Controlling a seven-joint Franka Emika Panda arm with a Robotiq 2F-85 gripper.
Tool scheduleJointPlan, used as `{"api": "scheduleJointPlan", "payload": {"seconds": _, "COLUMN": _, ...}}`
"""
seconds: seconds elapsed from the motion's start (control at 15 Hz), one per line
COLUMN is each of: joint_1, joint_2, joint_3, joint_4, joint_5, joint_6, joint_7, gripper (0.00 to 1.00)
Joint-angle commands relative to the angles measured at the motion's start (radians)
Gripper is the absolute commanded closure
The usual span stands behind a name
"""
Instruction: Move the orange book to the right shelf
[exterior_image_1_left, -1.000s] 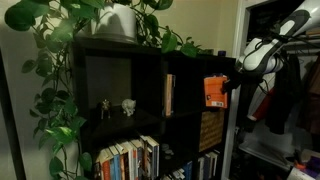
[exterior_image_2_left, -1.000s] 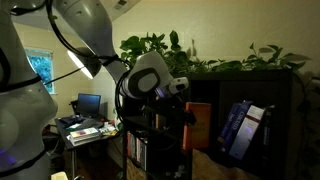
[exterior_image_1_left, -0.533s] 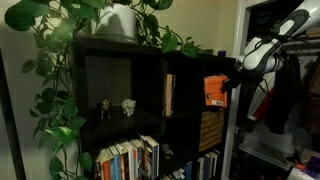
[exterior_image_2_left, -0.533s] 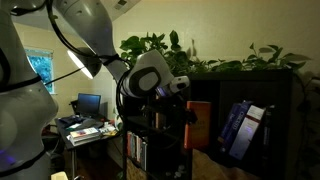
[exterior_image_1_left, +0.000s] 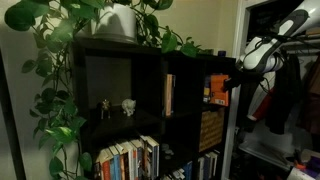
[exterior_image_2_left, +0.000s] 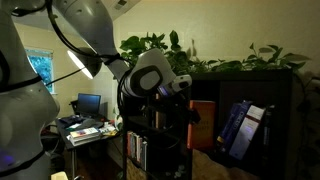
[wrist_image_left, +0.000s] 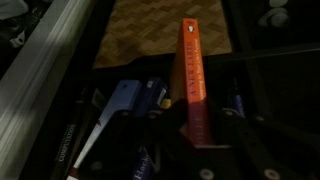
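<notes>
- Orange book (wrist_image_left: 191, 80) was pinched at its upper end between the jaws of the gripper (exterior_image_2_left: 190, 114), with its spine turned towards the wrist camera.
- It was held upright and off the boards at the mouth of the right shelf (exterior_image_1_left: 190, 78), close to the divider with the middle compartment.
- Blue books (exterior_image_2_left: 240, 128) were leaned inside the same compartment, just beside the orange book; whether they touched it could not be told.
- In the neighbouring middle compartment a tan-spined book (exterior_image_1_left: 169, 95) was stood, apart from the orange one.
- Pale figurines (exterior_image_1_left: 116, 106) were set on the floor of the wider compartment next to it.
- Below them a row of upright books (exterior_image_1_left: 130, 160) was shelved.
- On top of the bookcase (exterior_image_1_left: 150, 52) a white pot (exterior_image_1_left: 122, 22) was placed, and the leaves of a plant (exterior_image_1_left: 55, 70) were draped over the top and down one side.
</notes>
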Motion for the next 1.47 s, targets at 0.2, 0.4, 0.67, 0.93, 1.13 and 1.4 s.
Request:
{"api": "scheduleJointPlan", "payload": {"seconds": 0.2, "joint_1": -0.029, "joint_2": -0.019, "joint_3": 0.027, "joint_4": 0.017, "joint_5": -0.007, "joint_6": -0.022, "joint_7": 0.018, "gripper": 0.90}}
{"api": "scheduleJointPlan", "payload": {"seconds": 0.4, "joint_1": -0.021, "joint_2": -0.013, "joint_3": 0.038, "joint_4": 0.025, "joint_5": -0.002, "joint_6": -0.021, "joint_7": 0.020, "gripper": 0.90}}
{"api": "scheduleJointPlan", "payload": {"seconds": 0.67, "joint_1": -0.010, "joint_2": 0.002, "joint_3": 0.059, "joint_4": 0.045, "joint_5": 0.005, "joint_6": -0.015, "joint_7": 0.024, "gripper": 0.90}}
{"api": "scheduleJointPlan", "payload": {"seconds": 0.93, "joint_1": -0.004, "joint_2": 0.032, "joint_3": 0.075, "joint_4": 0.070, "joint_5": 0.013, "joint_6": 0.000, "joint_7": 0.023, "gripper": 0.90}}
{"api": "scheduleJointPlan", "payload": {"seconds": 1.13, "joint_1": -0.011, "joint_2": 0.056, "joint_3": 0.085, "joint_4": 0.085, "joint_5": 0.009, "joint_6": 0.025, "joint_7": 0.023, "gripper": 0.90}}
{"api": "scheduleJointPlan", "payload": {"seconds": 1.4, "joint_1": -0.006, "joint_2": 0.098, "joint_3": 0.080, "joint_4": 0.106, "joint_5": 0.019, "joint_6": 0.049, "joint_7": 0.023, "gripper": 0.90}}
